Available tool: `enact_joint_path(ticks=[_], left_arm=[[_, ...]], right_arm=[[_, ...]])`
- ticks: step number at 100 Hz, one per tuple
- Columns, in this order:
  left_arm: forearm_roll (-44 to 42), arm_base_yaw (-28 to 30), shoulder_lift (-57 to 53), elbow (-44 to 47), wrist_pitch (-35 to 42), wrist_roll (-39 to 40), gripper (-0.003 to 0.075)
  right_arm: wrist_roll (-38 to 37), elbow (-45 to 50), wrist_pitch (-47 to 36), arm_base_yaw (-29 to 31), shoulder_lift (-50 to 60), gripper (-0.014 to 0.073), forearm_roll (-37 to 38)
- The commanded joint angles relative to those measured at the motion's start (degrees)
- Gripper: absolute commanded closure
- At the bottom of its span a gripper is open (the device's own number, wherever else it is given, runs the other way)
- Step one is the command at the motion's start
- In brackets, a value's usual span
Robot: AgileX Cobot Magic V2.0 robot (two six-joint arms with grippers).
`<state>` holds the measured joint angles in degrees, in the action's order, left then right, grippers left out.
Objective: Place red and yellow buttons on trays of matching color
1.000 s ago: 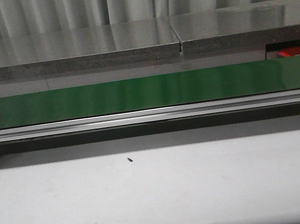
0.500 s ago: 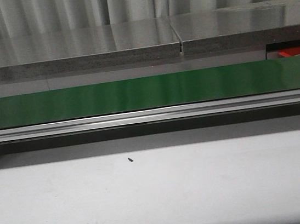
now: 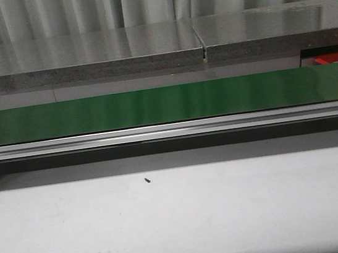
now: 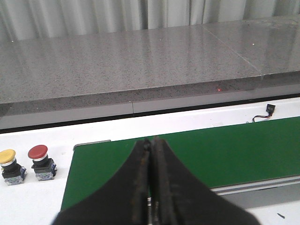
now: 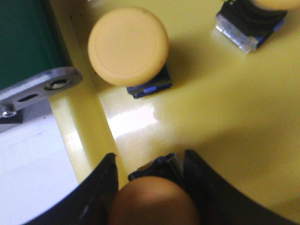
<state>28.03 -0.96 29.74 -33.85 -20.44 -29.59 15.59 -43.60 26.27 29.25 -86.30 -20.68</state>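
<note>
Right gripper (image 5: pixel 147 187) fingers clamped on a yellow button (image 5: pixel 152 199), low over the yellow tray (image 5: pixel 225 122) — two more yellow buttons already in it, one (image 5: pixel 128 46) near the rim. Left gripper (image 4: pixel 151 187) fingers pressed together, empty, above the green belt (image 4: pixel 225 154). A yellow (image 4: pixel 8 161) and a red button (image 4: pixel 39 157) stand on the table beside the belt end.

Desk (image 3: pixel 181 218), front area: open white surface, one tiny dark speck (image 3: pixel 146 180).
Green belt (image 3: pixel 166 104): bare along its whole length; open passage above it.
Yellow tray (image 5: pixel 225 117): mostly open. The right pincer (image 5: pixel 147 180) grips a yellow button (image 5: pixel 152 199); another yellow button (image 5: pixel 128 45) stands near the tray wall, a third (image 5: pixel 251 23) beside it; bare floor between them.
</note>
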Motion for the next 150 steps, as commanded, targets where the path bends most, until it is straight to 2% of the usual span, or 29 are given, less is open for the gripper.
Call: enact_joint_path(ticks=[1,11,26,35,53,66,93,118,123,130,137,150], left_arm=[[0.9,-0.4,0.3,-1.4,4.1,0.0,0.0739],[0.9,-0.4,0.3,-1.4,4.1,0.0,0.0739],[0.9,-0.4,0.3,-1.4,4.1,0.0,0.0739],[0.9,-0.4,0.3,-1.4,4.1,0.0,0.0739],[0.9,-0.4,0.3,-1.4,4.1,0.0,0.0739],[0.9,-0.4,0.3,-1.4,4.1,0.0,0.0739],[0.9,-0.4,0.3,-1.4,4.1,0.0,0.0739],[0.9,-0.4,0.3,-1.4,4.1,0.0,0.0739],[0.9,-0.4,0.3,-1.4,4.1,0.0,0.0739],[0.9,-0.4,0.3,-1.4,4.1,0.0,0.0739],[0.9,-0.4,0.3,-1.4,4.1,0.0,0.0739],[0.9,-0.4,0.3,-1.4,4.1,0.0,0.0739]], right_arm=[[0.1,-1.1,-2.3,0.4,0.4,0.0323,-1.2],[0.1,-1.1,-2.0,0.2,0.1,0.0277,-1.2],[0.1,-1.2,-2.0,0.1,0.2,0.0054,-1.3],[0.1,-1.2,-1.9,0.1,0.3,-0.0014,-1.9],[0.1,-1.5,-2.0,-0.4,4.0,-0.0011,-2.7],[2.0,-3.2,-1.6,-2.9,9.4,-0.0011,-2.7],[9.4,-4.1,-1.3,-15.2,22.9,-0.0011,-2.7],[12.7,-3.9,3.8,-24.7,29.9,-0.0008,-2.7],[12.7,-3.9,4.7,-25.3,30.8,0.0011,-2.7],[12.7,-3.9,5.9,-25.5,31.8,0.0094,-2.7],[12.7,-3.9,7.2,-25.5,32.9,0.0231,-2.7],[12.7,-3.9,7.9,-25.5,33.9,0.054,-2.7]])
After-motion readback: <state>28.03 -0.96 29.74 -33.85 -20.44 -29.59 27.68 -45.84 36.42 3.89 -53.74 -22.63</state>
